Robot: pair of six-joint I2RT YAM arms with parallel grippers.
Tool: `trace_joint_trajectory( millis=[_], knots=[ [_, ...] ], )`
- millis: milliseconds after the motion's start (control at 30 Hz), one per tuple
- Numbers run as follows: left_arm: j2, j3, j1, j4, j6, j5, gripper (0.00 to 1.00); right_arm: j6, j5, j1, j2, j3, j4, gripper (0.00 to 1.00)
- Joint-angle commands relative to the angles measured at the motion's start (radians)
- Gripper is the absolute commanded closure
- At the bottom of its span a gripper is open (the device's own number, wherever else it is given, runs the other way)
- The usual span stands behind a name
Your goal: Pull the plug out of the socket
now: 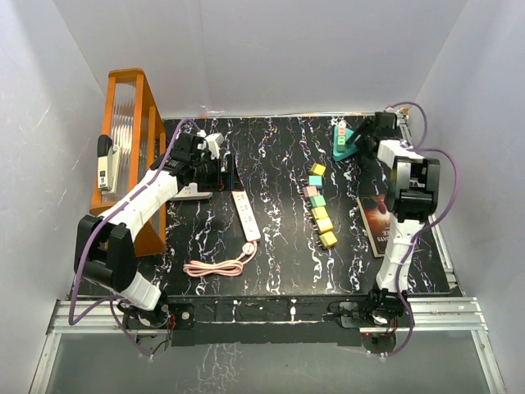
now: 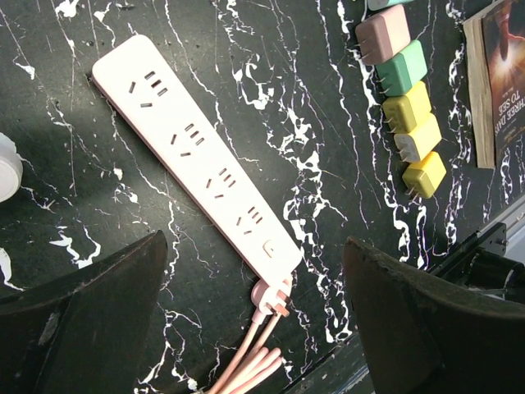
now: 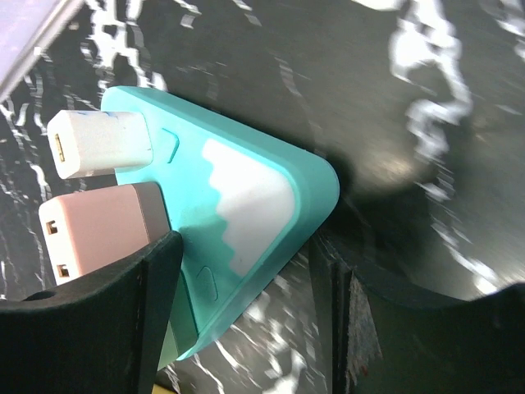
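A teal, mountain-shaped socket block (image 3: 246,189) stands at the back right of the table (image 1: 344,144). A white plug (image 3: 102,144) and a pink plug (image 3: 98,226) sit in its face. My right gripper (image 3: 246,246) is open, and its jaws stand astride the block's lower corner. The left finger (image 3: 123,304) lies against the pink plug's edge, while the right finger (image 3: 385,320) stands a little clear. My left gripper (image 2: 254,246) is open and empty, hovering above a pale pink power strip (image 2: 197,156) that has no plugs in it. A white power strip sits by the left wrist.
The strip's pink cord lies coiled (image 1: 215,267) near the front. A row of coloured plug adapters (image 1: 320,205) runs down the middle right. A book (image 1: 379,217) lies at the right, and an orange rack (image 1: 131,123) stands at the back left.
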Motion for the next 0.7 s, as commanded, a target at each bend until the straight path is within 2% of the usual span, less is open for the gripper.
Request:
trace_joint_trajectory(
  millis=[0, 200, 300, 500, 667],
  knots=[
    [0.02, -0.006, -0.002, -0.011, 0.006, -0.02, 0.13, -0.079, -0.023, 0.093, 0.142, 0.159, -0.026, 0.41],
    [0.053, 0.003, -0.002, -0.018, -0.004, -0.037, 0.13, -0.174, -0.059, 0.219, 0.299, 0.42, -0.113, 0.42],
    [0.06, 0.003, -0.002, -0.021, -0.012, -0.047, 0.13, -0.219, -0.078, 0.261, 0.331, 0.463, -0.144, 0.42],
    [0.051, 0.002, -0.003, -0.026, -0.034, -0.091, 0.13, -0.282, -0.099, 0.349, 0.272, 0.368, -0.145, 0.42],
    [0.034, -0.007, -0.003, 0.005, -0.083, -0.08, 0.14, -0.279, -0.104, 0.415, 0.158, 0.197, -0.141, 0.42]
  ],
)
